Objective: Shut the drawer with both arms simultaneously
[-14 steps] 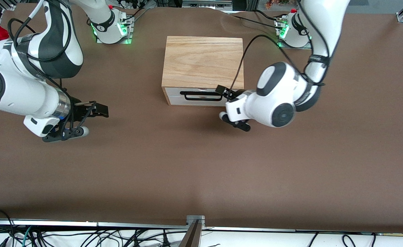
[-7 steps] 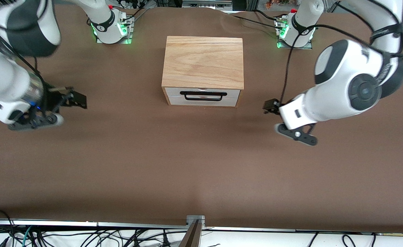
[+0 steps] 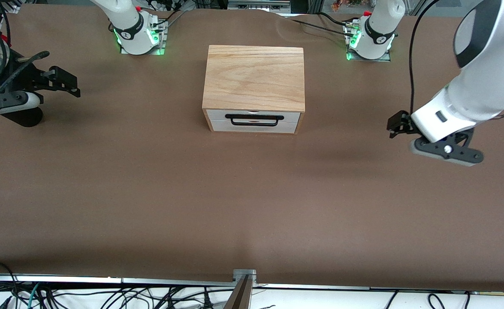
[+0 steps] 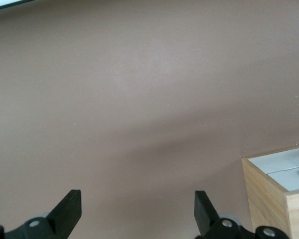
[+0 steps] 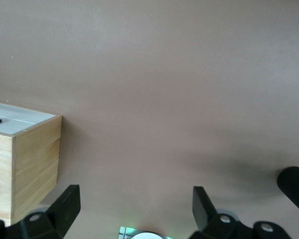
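The drawer sits flush in the light-wood box, its white front and black bar handle facing the front camera. My left gripper is open and empty above the table, well off toward the left arm's end. My right gripper is open and empty above the table toward the right arm's end. The left wrist view shows its open gripper and a corner of the box. The right wrist view shows its open gripper and the box's other corner.
The brown table spreads wide around the box. The arms' green-lit bases stand farther from the front camera than the box, the right arm's and the left arm's. Cables lie along the table's near edge.
Both arms have swung outward, away from the box toward their own ends of the table. The left gripper was at the drawer front a second ago. The drawer stays shut.
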{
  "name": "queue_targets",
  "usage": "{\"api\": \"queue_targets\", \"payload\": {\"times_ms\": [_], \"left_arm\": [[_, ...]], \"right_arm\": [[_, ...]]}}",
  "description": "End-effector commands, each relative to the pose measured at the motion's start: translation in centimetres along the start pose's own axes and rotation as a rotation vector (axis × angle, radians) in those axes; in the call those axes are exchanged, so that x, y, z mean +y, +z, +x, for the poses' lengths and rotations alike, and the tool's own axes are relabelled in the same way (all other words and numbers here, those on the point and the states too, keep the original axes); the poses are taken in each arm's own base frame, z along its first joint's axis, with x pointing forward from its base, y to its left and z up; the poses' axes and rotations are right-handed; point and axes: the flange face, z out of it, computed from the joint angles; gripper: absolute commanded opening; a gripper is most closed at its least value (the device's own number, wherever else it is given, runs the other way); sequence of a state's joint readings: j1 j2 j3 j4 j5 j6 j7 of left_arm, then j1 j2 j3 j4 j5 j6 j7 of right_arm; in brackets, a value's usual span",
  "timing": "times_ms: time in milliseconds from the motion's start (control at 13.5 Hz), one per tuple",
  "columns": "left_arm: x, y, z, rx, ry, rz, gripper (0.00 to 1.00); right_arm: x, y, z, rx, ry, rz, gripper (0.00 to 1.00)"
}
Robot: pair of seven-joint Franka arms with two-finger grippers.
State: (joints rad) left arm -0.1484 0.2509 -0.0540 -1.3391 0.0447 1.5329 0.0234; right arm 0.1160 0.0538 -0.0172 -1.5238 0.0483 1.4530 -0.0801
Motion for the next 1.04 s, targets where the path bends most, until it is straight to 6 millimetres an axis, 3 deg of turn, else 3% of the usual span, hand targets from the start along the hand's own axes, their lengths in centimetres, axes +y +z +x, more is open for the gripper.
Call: {"api": "queue_targets", "payload": {"times_ms": [0,148,296,963], "left_arm": [[-1.5,0.7,-4.8,0.042,-0.043,-0.001,1.0],[-1.8,0.0,-7.1,0.072,-0.062,-0.035,1.0],[-3.2,0.1,-7.3,0.064,-0.077,-0.036,1.0],[-3.4,-0.1,-7.4,0.036,-0.081,-0.036,1.0]], "right_arm": [[0.3,0.3,-0.3,-0.008,0.0,-0.028,1.0],[0.3,-0.6,-0.1,0.018,0.003,-0.032,1.0],[0.4,-0.7,0.1,0.019,0.01,-0.056,1.0],[0.7,-1.2,-0.2,0.02,0.003,-0.064,1.0]]}}
